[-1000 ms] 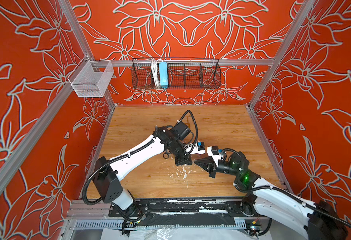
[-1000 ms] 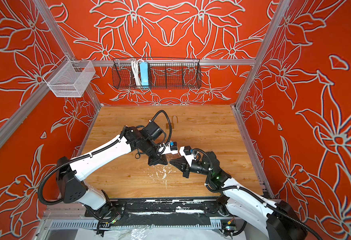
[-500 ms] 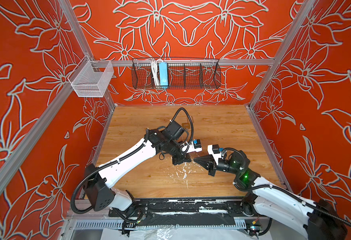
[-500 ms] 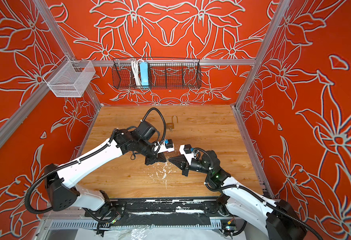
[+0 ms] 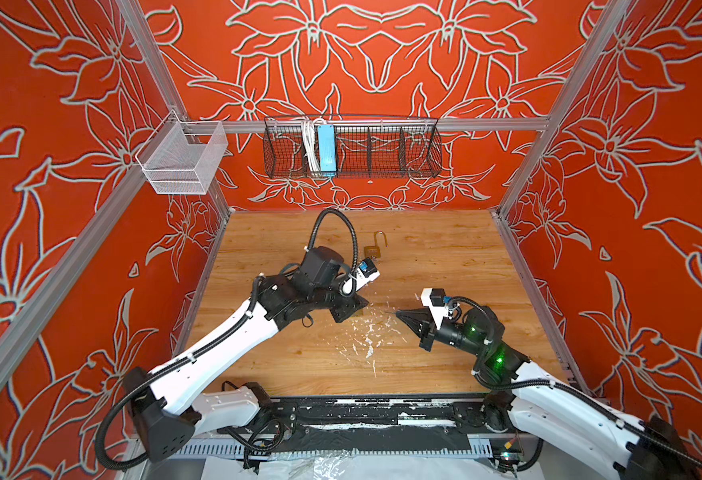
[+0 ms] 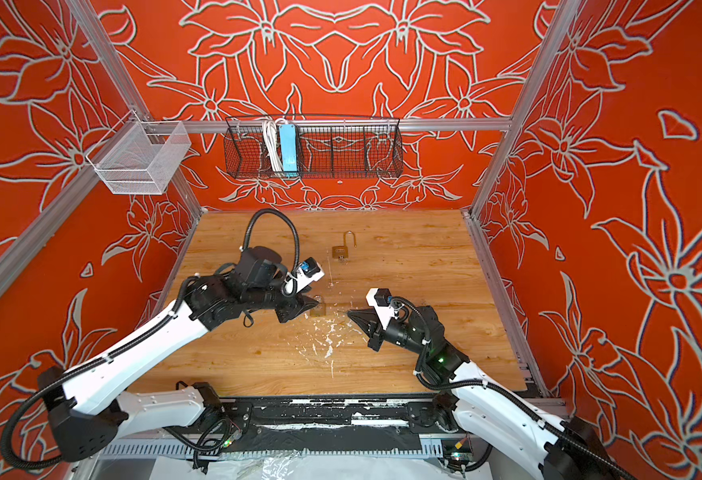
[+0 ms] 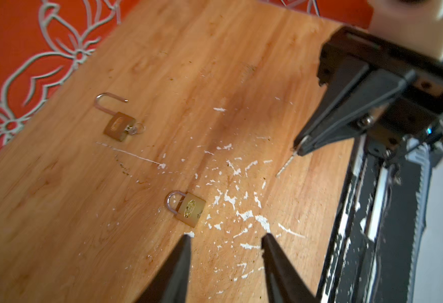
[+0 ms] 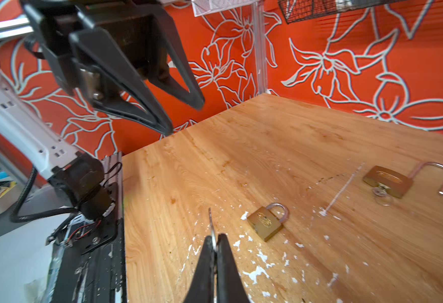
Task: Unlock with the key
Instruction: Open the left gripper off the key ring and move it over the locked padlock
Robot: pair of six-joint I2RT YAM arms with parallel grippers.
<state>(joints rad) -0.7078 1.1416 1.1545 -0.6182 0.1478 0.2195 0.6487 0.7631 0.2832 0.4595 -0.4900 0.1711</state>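
A small brass padlock point(image 7: 189, 208) with its shackle shut lies flat on the wooden table point(image 7: 57, 210), just beyond my left gripper point(image 7: 225, 236), which is open and empty above it. In a top view this padlock point(image 6: 318, 309) shows beside the left gripper point(image 6: 299, 308). My right gripper point(image 8: 216, 238) is shut on a thin silver key point(image 8: 211, 223), whose blade points out past the tips, to the right of the padlock point(image 8: 266, 221). In both top views the right gripper point(image 5: 399, 314) hovers right of centre, apart from the left gripper point(image 5: 347, 308).
A second brass padlock point(image 5: 373, 249) lies further back with its shackle swung open and a key in it point(image 8: 380, 192). White flecks mark the table's middle. A black wire basket point(image 5: 353, 147) and a white mesh basket point(image 5: 179, 160) hang on the walls.
My left gripper has opened and drawn back to the left, away from the right gripper. The shut padlock now lies on the table in front of it. The right gripper still holds the key.
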